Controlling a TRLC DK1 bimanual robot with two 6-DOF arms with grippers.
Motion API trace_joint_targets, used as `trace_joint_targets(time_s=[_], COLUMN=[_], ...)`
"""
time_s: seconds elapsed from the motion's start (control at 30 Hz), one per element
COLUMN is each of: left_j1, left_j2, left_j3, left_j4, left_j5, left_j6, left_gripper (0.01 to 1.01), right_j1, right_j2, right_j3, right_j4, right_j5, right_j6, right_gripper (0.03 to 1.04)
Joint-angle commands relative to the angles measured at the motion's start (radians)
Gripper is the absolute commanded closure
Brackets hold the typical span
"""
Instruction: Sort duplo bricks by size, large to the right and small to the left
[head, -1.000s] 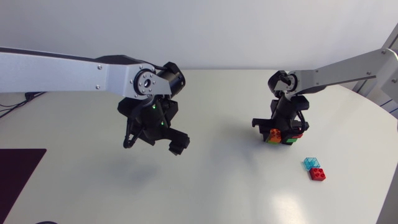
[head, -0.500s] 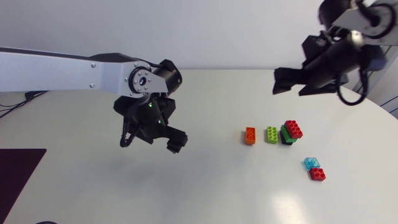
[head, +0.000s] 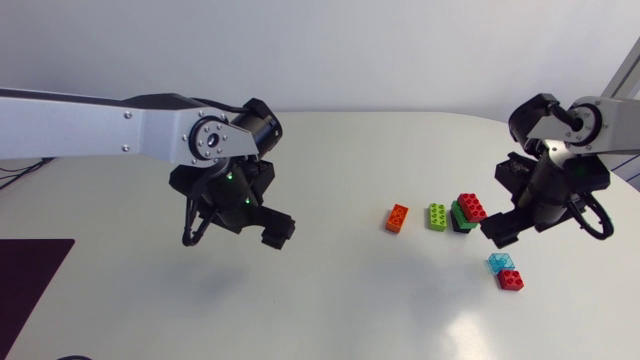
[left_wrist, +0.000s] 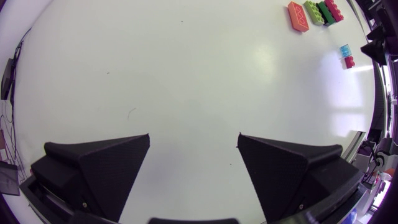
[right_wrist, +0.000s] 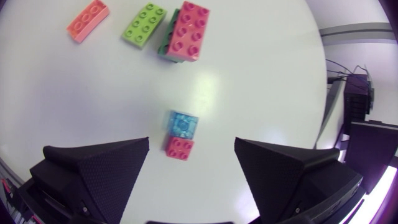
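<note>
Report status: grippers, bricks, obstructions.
Left gripper open, empty. Right gripper open above small translucent-blue brick, small red brick. Long orange brick, lime brick, long red brick nearby. Nothing blocking.

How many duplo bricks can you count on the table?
6. An orange brick, a lime brick beside it, a large red brick stacked on a dark green brick, and a clear blue brick touching a small red brick. The stack may hide more.

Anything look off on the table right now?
Yes. The large red brick lies on top of a dark green brick, offset, not flat on the table. The small blue brick and small red brick sit on the right, near the large ones, not on the left.
</note>
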Motion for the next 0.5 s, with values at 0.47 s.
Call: trace_joint_targets(time_s=[0.47], left_j1=[0.032], left_j2=[-0.012], left_j3=[-0.057], left_j4=[0.039], left_j5=[0.003], left_j6=[0.031], left_gripper=[0.049], right_j1=[-0.185], right_j2=[0.164], right_j3=[-0.135], right_j4=[0.188], right_j5=[-0.242], right_j6=[-0.11], right_gripper=[0.14])
